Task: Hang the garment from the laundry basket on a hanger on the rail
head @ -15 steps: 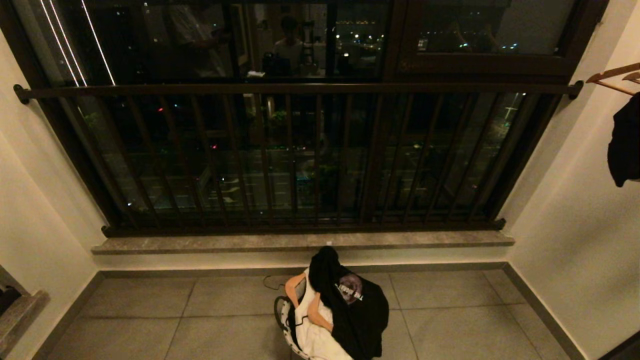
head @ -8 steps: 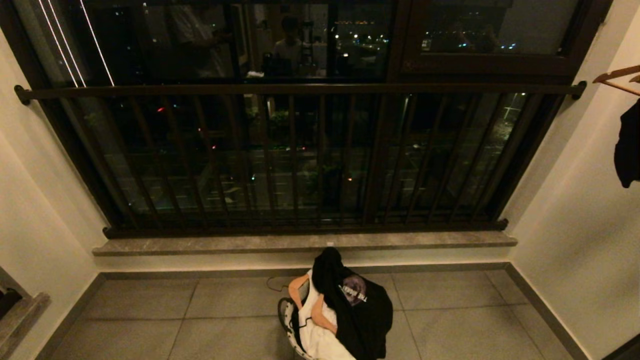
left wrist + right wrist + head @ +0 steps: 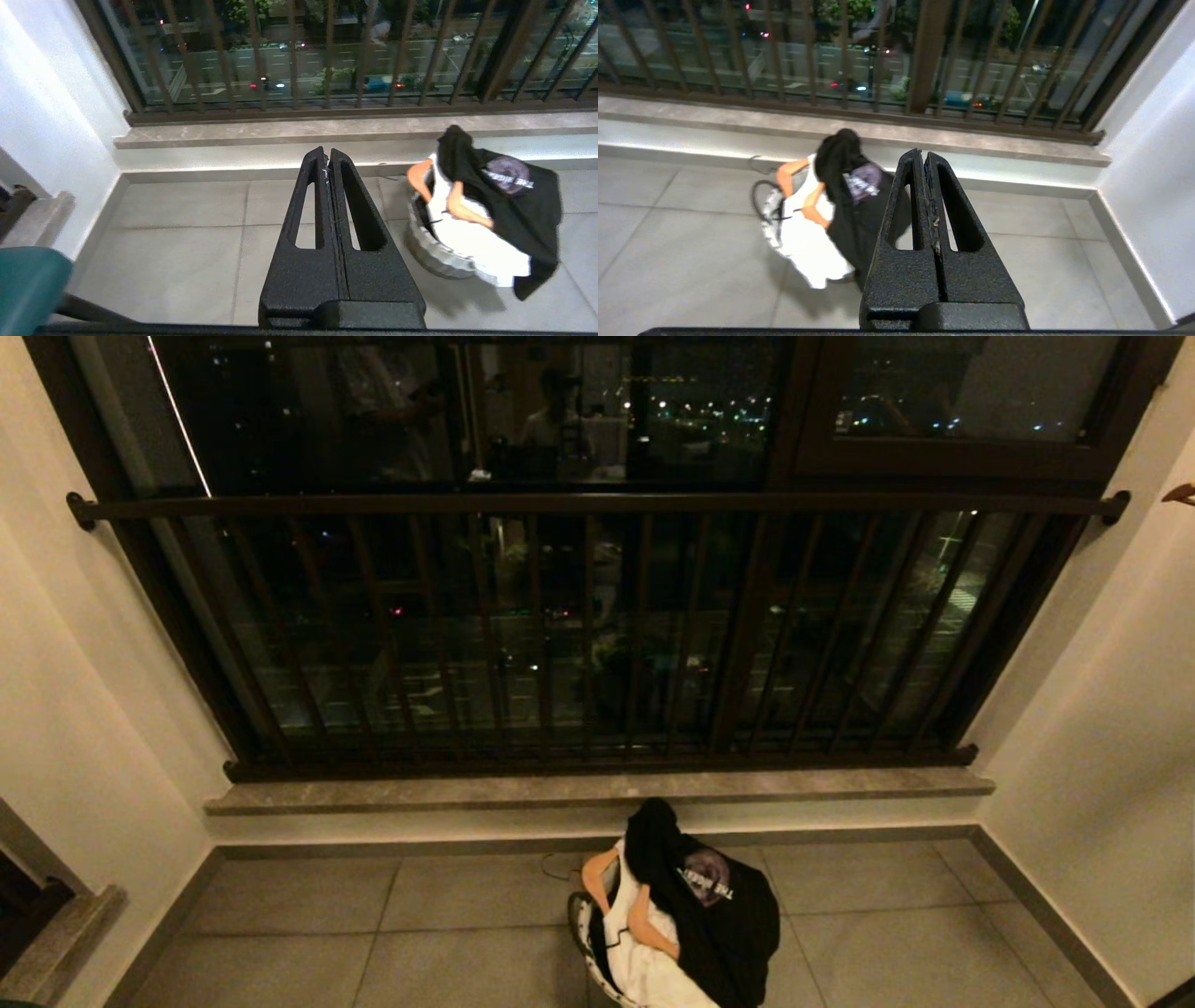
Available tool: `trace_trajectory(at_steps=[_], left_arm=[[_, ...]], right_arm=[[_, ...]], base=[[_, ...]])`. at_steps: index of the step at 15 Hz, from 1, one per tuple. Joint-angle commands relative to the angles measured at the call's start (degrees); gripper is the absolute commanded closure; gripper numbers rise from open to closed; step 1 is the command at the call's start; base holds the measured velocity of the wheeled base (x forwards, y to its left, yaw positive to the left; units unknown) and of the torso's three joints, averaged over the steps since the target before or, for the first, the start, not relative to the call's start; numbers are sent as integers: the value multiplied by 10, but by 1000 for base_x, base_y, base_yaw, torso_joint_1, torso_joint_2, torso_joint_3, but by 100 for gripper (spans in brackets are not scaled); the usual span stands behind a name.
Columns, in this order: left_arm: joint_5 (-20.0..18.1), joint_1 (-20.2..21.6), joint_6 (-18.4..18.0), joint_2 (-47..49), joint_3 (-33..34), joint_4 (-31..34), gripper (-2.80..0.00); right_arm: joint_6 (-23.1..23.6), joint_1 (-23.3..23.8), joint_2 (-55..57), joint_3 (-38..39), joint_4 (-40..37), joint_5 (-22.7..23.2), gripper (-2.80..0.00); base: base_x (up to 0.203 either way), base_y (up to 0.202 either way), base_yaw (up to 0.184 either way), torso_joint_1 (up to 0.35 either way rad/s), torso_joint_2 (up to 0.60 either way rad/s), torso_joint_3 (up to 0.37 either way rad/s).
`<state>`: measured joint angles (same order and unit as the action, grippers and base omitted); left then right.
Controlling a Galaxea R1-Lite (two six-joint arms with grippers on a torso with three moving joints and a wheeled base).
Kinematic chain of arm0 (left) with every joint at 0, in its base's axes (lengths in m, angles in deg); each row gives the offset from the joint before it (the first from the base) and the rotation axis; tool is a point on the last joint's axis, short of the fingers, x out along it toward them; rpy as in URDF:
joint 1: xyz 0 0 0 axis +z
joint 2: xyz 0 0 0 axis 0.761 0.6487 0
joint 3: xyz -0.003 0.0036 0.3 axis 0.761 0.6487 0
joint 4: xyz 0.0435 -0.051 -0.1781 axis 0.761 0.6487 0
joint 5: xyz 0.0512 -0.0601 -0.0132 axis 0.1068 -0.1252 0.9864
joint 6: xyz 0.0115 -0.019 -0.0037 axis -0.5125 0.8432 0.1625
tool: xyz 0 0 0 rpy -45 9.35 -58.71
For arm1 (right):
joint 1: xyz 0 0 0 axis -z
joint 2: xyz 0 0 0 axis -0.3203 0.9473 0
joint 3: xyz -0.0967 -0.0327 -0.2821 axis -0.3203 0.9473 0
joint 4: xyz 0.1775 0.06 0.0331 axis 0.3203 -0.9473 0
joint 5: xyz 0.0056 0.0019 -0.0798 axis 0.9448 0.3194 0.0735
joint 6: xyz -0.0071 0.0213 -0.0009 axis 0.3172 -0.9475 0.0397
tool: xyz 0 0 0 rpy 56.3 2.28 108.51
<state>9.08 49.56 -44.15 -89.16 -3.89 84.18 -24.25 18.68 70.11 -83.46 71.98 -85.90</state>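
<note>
Laundry basket (image 3: 586,933) on the tiled floor (image 3: 373,933) below the stone sill (image 3: 467,793), draped with a black garment (image 3: 724,919) and a white garment (image 3: 653,971). Left gripper (image 3: 327,154) and right gripper (image 3: 922,156): jaws fully closed, empty, above the floor, apart from the basket.

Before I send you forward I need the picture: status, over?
Left gripper shut, empty; right gripper shut, empty. Laundry basket on floor below window sill, black garment and white garment draped over it. Nothing between grippers and basket.
</note>
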Motion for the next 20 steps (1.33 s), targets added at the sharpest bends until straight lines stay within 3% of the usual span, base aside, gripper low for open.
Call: trace_trajectory(at_steps=[1, 4, 10, 20], left_arm=[[0, 0, 0, 0, 0, 0, 0], [0, 0, 3, 0, 0, 0, 0], [0, 0, 5, 0, 0, 0, 0], [0, 0, 6, 0, 1, 0, 0]], right_arm=[[1, 0, 1, 0, 0, 0, 0], [-1, 0, 1, 0, -1, 1, 0], [1, 0, 1, 0, -1, 1, 0], [5, 0, 1, 0, 0, 1, 0]], base=[[0, 196, -3, 2, 0, 3], [0, 157, -1, 1, -4, 3], [0, 0, 0, 0, 0, 0], [0, 0, 0, -162, 395, 226]])
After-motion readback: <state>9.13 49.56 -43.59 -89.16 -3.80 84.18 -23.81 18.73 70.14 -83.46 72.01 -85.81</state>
